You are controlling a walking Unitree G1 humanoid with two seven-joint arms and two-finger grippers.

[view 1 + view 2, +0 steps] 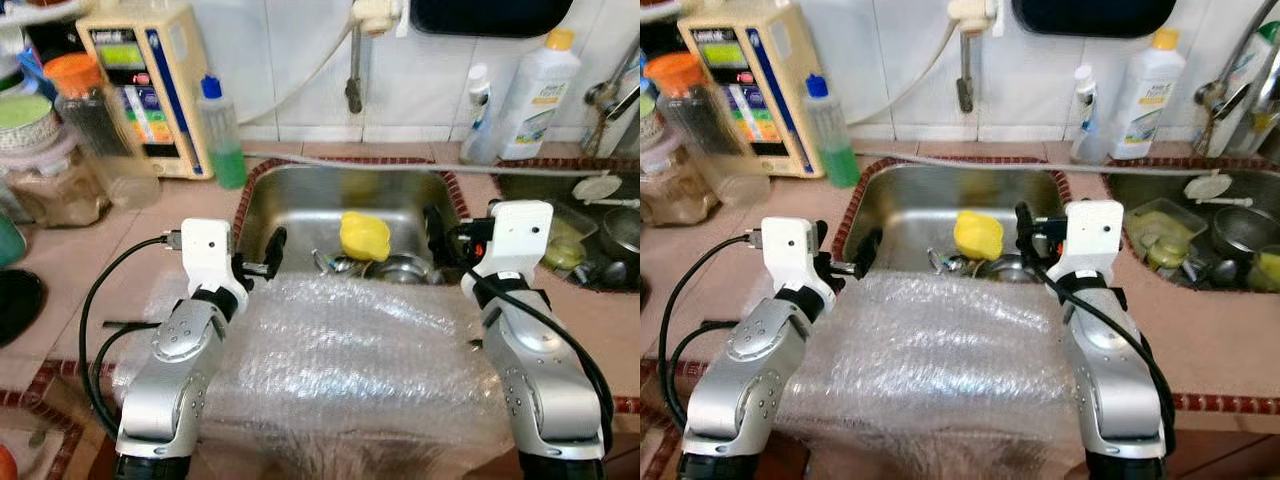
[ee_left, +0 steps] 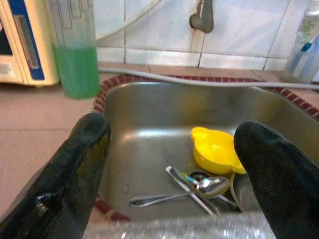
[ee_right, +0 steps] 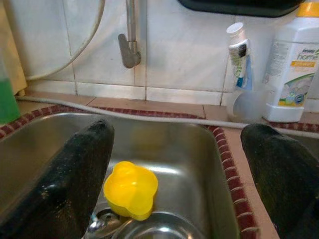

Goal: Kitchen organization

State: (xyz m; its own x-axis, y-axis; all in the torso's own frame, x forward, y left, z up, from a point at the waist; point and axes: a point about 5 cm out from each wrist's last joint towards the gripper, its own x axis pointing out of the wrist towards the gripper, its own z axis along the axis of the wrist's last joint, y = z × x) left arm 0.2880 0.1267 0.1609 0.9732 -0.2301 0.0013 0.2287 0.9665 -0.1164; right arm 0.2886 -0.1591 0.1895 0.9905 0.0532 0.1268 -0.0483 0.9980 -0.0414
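- The left claw [image 1: 272, 255] hangs at the near-left edge of the sink [image 1: 300, 190], its fingers [image 2: 75, 169] spread apart and holding nothing.
- The right claw [image 1: 436, 235] hangs at the sink's near-right edge, its fingers [image 3: 75, 174] also apart and empty.
- A yellow cup [image 1: 364, 235] lies in the sink, between the two claws, beside spoons [image 2: 199, 186] and a metal bowl [image 1: 398, 268].
- A sheet of bubble wrap [image 1: 340, 360] covers the table [image 1: 90, 260] in front of the sink, under both arms.
- A bottle of green liquid [image 1: 222, 135] stands at the sink's far-left corner; a white bottle [image 1: 538, 95] stands against the tiled wall.
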